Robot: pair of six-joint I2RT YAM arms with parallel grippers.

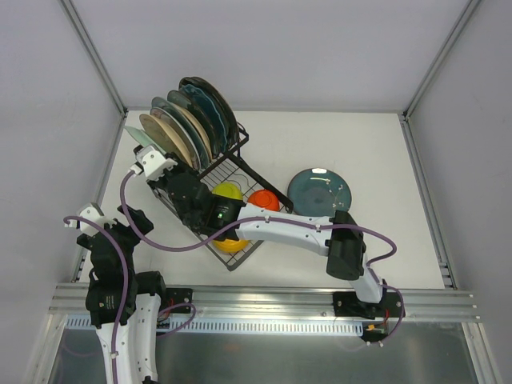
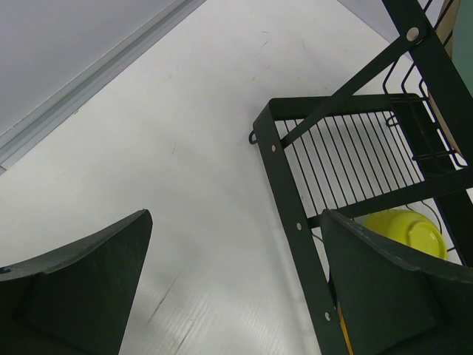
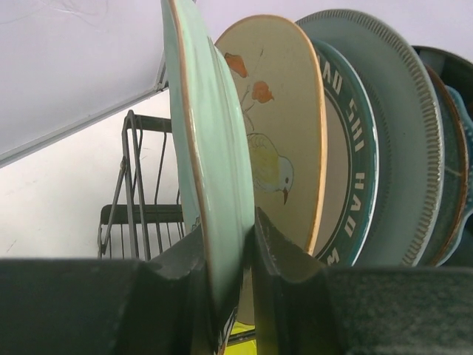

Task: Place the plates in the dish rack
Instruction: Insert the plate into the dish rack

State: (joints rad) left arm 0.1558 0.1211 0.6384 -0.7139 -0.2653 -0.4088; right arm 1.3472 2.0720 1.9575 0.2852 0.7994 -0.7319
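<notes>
My right claw (image 3: 236,248) is clamped on the lower rim of the mint green plate (image 3: 207,148), 1 finger on each face. That plate stands on edge at the left end of the row in the dish rack (image 1: 244,164). Just behind it, through the right wrist camera, I see a cream plate with a painted bird (image 3: 284,140), then a plate with a teal lettered rim (image 3: 358,170), then a grey-blue plate (image 3: 403,111), all upright and close together. I cannot tell whether the mint green plate touches its neighbour.

From above, my right arm reaches across the lower basket of the rack to that left end. A yellow bowl (image 1: 228,190) and an orange bowl (image 1: 264,200) sit in the basket beside the arm.

1 dark teal plate (image 1: 319,192) lies flat on the desk (image 1: 360,144), to the right of the rack and apart from it.

My left claw (image 2: 235,244) has its fingers wide apart and holds nothing. It hangs over bare desk just beside the rack's near corner.
</notes>
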